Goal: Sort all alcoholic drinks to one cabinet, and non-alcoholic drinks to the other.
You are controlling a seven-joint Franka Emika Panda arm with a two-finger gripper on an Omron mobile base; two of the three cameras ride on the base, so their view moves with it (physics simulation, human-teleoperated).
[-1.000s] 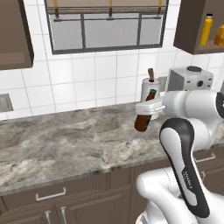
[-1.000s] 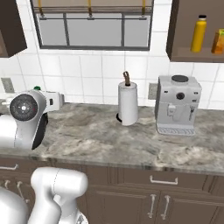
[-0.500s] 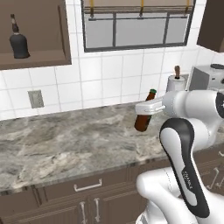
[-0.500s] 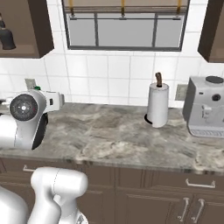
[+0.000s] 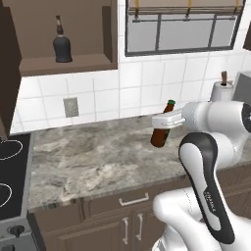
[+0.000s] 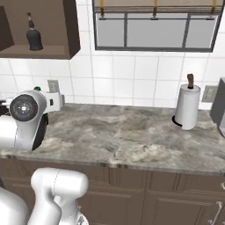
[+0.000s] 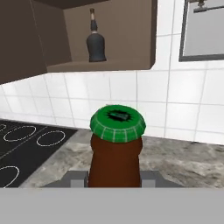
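Above the bare counter (image 5: 98, 157), tool (image 5: 164, 120) clenched on beer bottle (image 5: 162, 130), cabinet (image 5: 68, 63) shelf edge well apart.

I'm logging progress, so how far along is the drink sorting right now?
Done: the black bottle stands on the shelf of the open cabinet. In hand: the gripper is shut on the beer bottle, held above the counter and not yet shelved. Left: placing it beside the black bottle.
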